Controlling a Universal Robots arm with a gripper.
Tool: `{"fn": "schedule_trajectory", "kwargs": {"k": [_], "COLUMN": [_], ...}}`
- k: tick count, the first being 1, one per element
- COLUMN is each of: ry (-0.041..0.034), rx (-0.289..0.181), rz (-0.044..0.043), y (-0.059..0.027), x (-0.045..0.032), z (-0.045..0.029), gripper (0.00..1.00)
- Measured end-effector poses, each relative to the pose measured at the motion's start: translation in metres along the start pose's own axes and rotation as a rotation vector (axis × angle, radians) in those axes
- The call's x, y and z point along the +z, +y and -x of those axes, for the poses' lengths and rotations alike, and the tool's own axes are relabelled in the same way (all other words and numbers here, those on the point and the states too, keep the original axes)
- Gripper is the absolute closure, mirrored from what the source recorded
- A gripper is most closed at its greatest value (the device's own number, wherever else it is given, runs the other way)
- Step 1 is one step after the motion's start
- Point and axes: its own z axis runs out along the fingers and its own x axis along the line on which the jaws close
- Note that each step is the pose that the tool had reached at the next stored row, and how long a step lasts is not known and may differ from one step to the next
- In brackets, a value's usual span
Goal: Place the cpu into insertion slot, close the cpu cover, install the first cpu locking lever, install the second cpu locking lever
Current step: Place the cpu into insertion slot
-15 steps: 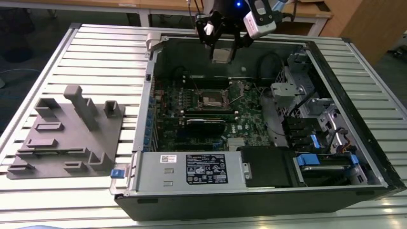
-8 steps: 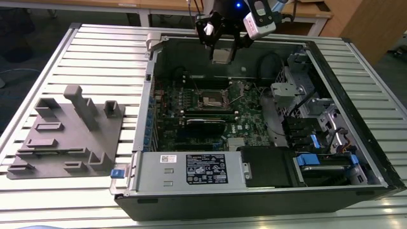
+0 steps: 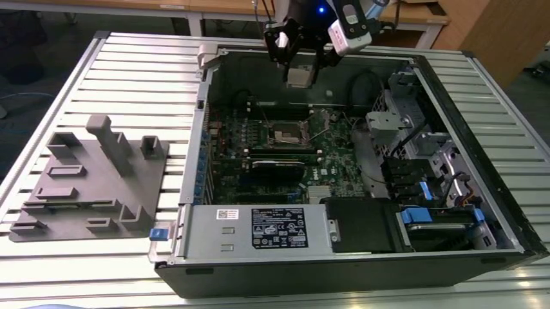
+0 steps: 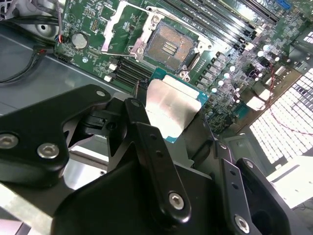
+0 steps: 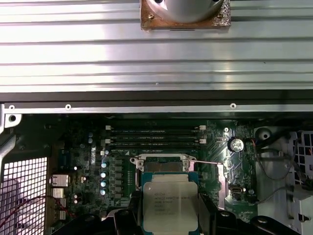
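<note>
The pincer (image 3: 299,72) hangs over the far end of the open computer case (image 3: 194,161), which lies on the slatted tabletop (image 3: 129,71). Its two black fingers (image 4: 151,147) are closed part-way on opposite edges of the cpu (image 3: 298,78), gripping it with the silver-grey top showing in both wrist views (image 4: 171,110) (image 5: 170,205). The cpu is clear of the green motherboard (image 3: 335,151) and touches nothing but the fingers. The insertion slot (image 3: 288,133) sits on the motherboard below the cpu and nearer in the exterior view, its dark centre uncovered (image 4: 168,46). In the first wrist view, the long memory slots (image 5: 154,137) lie just beyond the slot. A grey fixture block (image 3: 94,187) rests on the tabletop at the exterior view's left, close beside the case.
</note>
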Motion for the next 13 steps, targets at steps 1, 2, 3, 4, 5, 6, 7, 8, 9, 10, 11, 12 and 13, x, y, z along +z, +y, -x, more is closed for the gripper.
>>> {"fn": "schedule_trajectory", "kwargs": {"k": [1,2,3,4,5,6,7,8,9,10,11,12,13], "ry": [0.0,-0.0001,-0.0001,-0.0002,-0.0002,-0.0001,-0.0002,-0.0002,-0.0002,-0.0002,-0.0003,-0.0003,-0.0003], "rx": [0.0,0.0,0.0,0.0,0.0,0.0,0.0,0.0,0.0,0.0,0.0,0.0,0.0], "rz": [0.0,-0.0001,-0.0001,-0.0001,-0.0001,-0.0002,-0.0001,-0.0001,0.0,-0.0001,0.0,0.0,-0.0001], "y": [-0.0002,-0.0003,-0.0005,-0.0007,-0.0008,-0.0011,-0.0012,-0.0014,-0.0016,-0.0018,-0.002,-0.0022,-0.0024], "x": [0.0013,0.0027,0.0041,0.0057,0.0074,0.0093,0.0111,0.0129,0.0148,0.0165,0.0183,0.0201,0.0218], "z": [0.0,0.0,0.0001,0.0001,0.0001,0.0001,0.0001,0.0002,0.0002,0.0002,0.0002,0.0002,0.0002], "gripper": [0.46,0.46,0.46,0.46,0.46,0.46,0.46,0.46,0.46,0.46,0.46,0.46,0.46]}}
